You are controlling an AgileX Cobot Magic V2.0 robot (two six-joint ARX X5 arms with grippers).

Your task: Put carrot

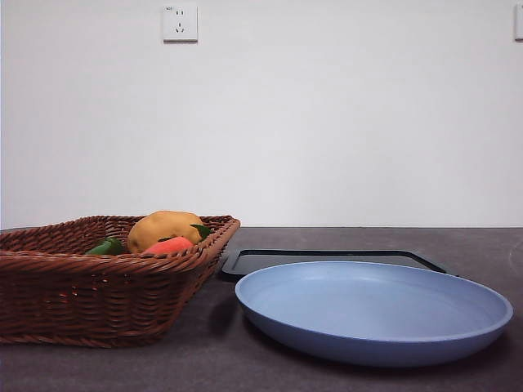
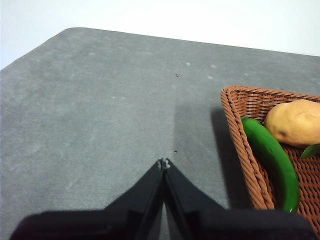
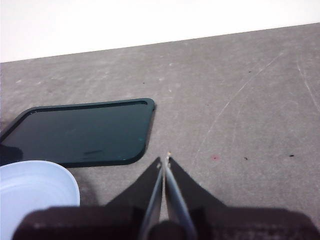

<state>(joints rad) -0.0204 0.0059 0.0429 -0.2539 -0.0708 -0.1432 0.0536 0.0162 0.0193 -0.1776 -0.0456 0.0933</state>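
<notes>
Carrot (image 1: 169, 244) lies inside the brown wicker basket (image 1: 98, 294) on the bench (image 1: 204, 359), tucked low against the near rim, just in front of the yellow-orange potato (image 1: 163, 229) and beside the green pepper (image 1: 106, 246); only a red-orange stretch of it and a dark green leaf tip show above the weave in the front view. Its long axis seems to run roughly along that near rim, though the rim hides most of it, so which end points where is hard to tell. The left gripper (image 2: 164, 162) hangs over bare bench just beside the basket's outer wall, with the pepper and potato close by in its wrist view, so it looks the nearer arm for the reach; the carrot itself does not show in that view. Its jaws are pressed together and hold nothing. The right gripper (image 3: 167, 159) hovers near the dark tray (image 3: 80, 131) and the blue plate (image 3: 35, 182), well away from the basket, jaws likewise pressed together and empty. A pick would need the left jaws spread first.
</notes>
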